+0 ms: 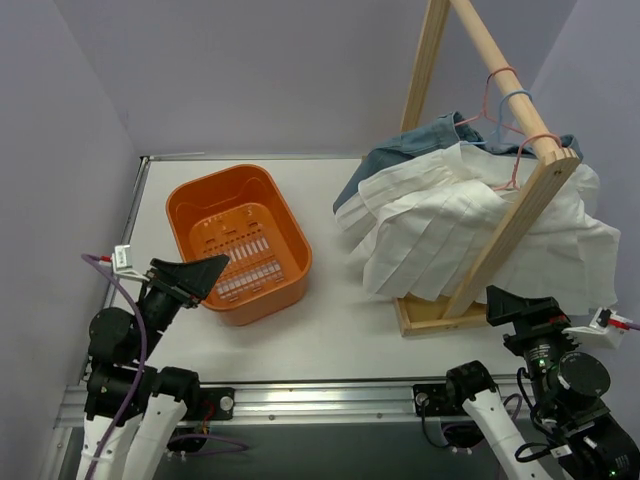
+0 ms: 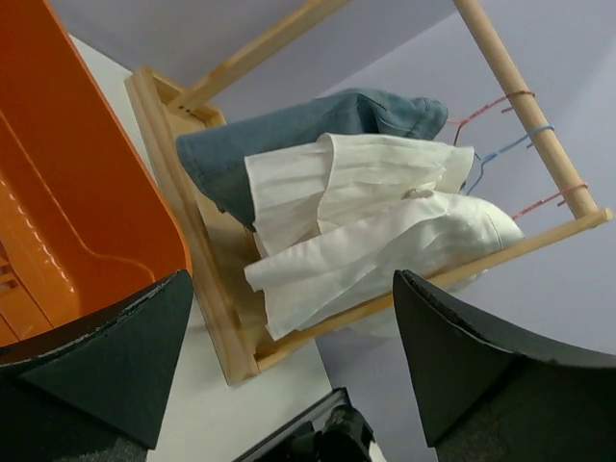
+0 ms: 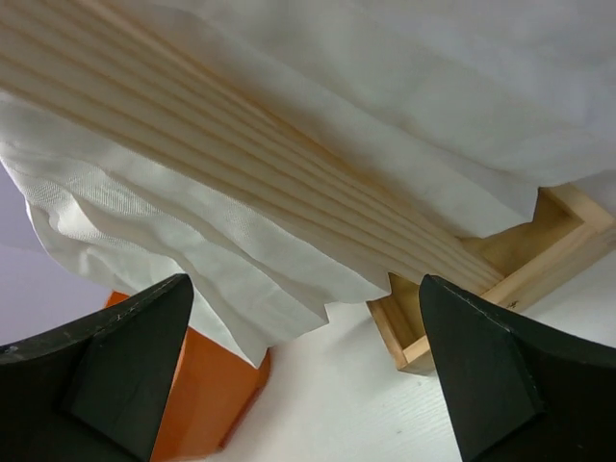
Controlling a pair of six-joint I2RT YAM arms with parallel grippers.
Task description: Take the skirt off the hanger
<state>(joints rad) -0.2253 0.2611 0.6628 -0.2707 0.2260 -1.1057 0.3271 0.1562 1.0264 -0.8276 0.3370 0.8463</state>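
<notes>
The skirt, white and finely pleated, hangs from thin wire hangers hooked over the top rail of a wooden rack, ahead of and to the left of the right claw and far across the counter to the right of the left claw. Its long axis runs from the waist, up at the rail, down to the hem near the rack's base. The pleats fan outward and point down and toward the left claw's side. The cloth is crumpled and bunched in overlapping layers, and the rack's slanted leg passes in front of it. A blue denim garment hangs just behind it, farther from both claws. In the right wrist view the skirt's folds and the slanted leg fill the space just above and ahead of the right claw, whose fingers are spread wide and grip nothing. The left claw is also parted and holds nothing; it sits at the near left rim of an orange basket, and in its wrist view the skirt appears ahead, between its fingers.
</notes>
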